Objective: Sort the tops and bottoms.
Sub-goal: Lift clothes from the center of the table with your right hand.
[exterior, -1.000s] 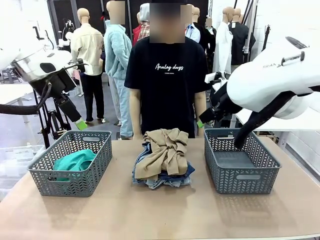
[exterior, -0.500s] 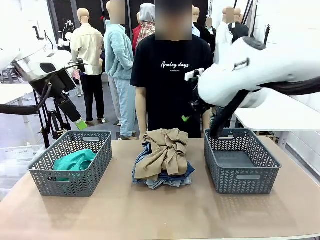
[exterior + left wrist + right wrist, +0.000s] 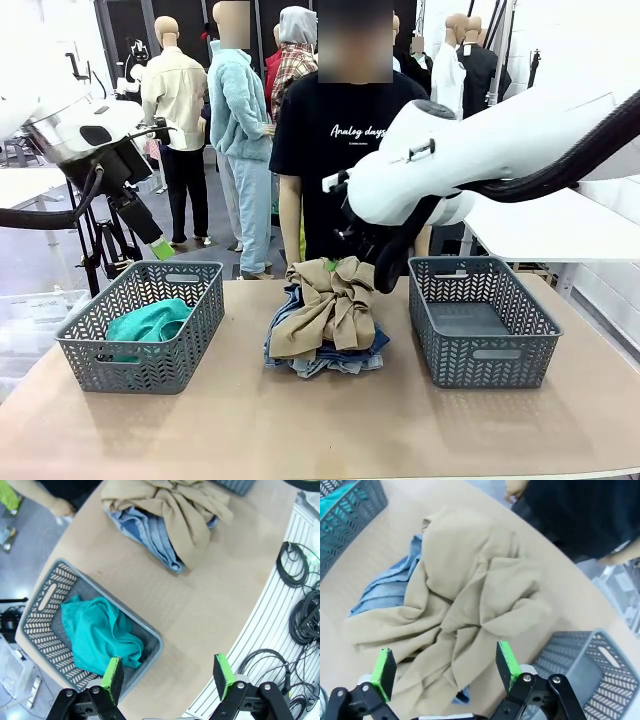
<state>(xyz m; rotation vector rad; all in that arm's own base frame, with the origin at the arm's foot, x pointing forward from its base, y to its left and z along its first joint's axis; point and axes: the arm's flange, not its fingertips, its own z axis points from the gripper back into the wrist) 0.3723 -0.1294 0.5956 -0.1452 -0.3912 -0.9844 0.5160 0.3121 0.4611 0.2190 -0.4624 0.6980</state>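
A tan shirt (image 3: 330, 300) lies crumpled on top of a stack of blue denim bottoms (image 3: 335, 362) at the table's middle. My right gripper (image 3: 334, 263) hangs open just above the far side of that pile. From the right wrist, the green fingers (image 3: 507, 658) straddle the tan shirt (image 3: 470, 605) with air between them, and pale denim (image 3: 382, 592) pokes out beneath. The teal top (image 3: 148, 322) sits in the left basket (image 3: 190, 335). My left gripper (image 3: 160, 247) is raised open beyond that basket, above the teal top (image 3: 100, 637).
An empty grey lattice basket (image 3: 500, 355) stands to the right of the pile. A person in a black T-shirt (image 3: 345, 170) stands at the far edge, one hand (image 3: 517, 487) near the table. Cables (image 3: 305, 615) hang past the table's near edge.
My right arm has swung left from above the right basket to just over the clothes pile, and lower. The person has shifted slightly. The left arm has stayed put.
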